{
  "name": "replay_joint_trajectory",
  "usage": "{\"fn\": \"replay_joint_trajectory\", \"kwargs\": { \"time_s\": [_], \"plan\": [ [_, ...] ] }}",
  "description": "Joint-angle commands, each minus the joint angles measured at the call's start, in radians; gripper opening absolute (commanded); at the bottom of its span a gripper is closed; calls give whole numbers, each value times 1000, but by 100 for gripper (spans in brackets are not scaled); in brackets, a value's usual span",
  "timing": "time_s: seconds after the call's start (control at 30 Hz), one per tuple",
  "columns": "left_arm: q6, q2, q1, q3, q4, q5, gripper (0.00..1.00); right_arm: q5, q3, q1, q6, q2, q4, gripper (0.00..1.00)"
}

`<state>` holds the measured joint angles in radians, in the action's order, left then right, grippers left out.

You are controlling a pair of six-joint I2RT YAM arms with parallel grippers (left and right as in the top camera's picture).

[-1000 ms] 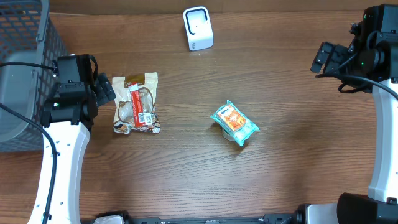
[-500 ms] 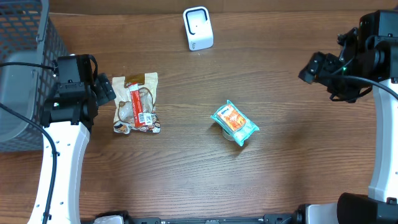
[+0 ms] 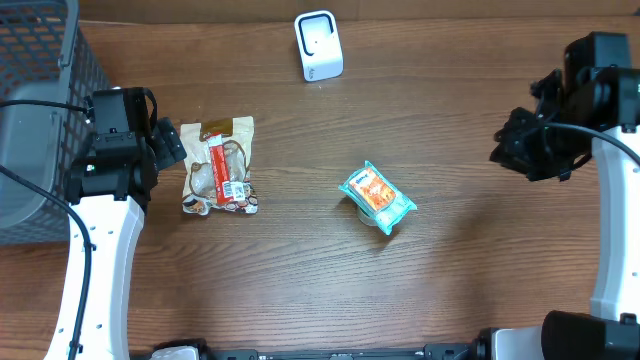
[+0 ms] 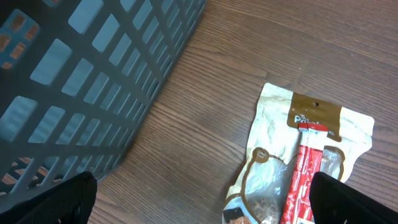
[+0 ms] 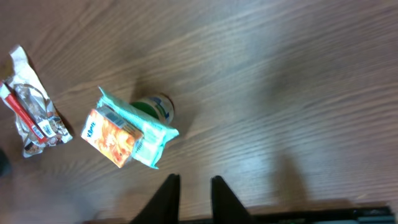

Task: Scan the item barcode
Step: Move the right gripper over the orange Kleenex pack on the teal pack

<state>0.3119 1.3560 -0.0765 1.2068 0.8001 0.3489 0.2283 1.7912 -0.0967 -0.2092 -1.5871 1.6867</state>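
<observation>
Teal and orange, the snack packet point(image 3: 377, 198) lies near the middle of the bench point(image 3: 300, 290). It is tipped up over a small green-topped round thing point(image 5: 155, 107) that we cannot make out. The white scanner point(image 3: 318, 45) stands at the far edge, well apart from the packet.

Our right hand point(image 3: 508, 150) hangs near the right edge. Its fingers point(image 5: 169, 190) are drawn nearly together with nothing between them, and its camera looks down on the packet. Our left hand point(image 3: 170, 143) sits by the left edge, spread wide and empty, just beside a clear snack bag point(image 3: 220, 166). The grey basket point(image 3: 40, 70) fills the far left corner.

We judge this to be the opening step, since nothing is lifted yet. We take the packet to be the item, though the bag could serve too. Next, we think, the right hand must spread its fingers, come down over the packet and take it by its narrow sides without crushing it. It would then carry the packet to the scanner with the barcode face toward the window. We cannot tell which face that is.
</observation>
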Motion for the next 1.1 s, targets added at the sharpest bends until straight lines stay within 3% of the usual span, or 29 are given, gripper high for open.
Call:
{"fn": "replay_joint_trajectory", "kwargs": {
  "time_s": [0.0,0.23,0.83,1.07],
  "plan": [
    [-1,5,1,12,0,17,100,5,-60,34,4,3,-26,30],
    [-1,5,1,12,0,17,100,5,-144,142,4,3,-120,45],
    [-1,5,1,12,0,17,100,-12,-154,381,2,2,-298,45],
    [-1,5,1,12,0,17,100,-59,-281,438,5,2,-420,45]
  ]
}}
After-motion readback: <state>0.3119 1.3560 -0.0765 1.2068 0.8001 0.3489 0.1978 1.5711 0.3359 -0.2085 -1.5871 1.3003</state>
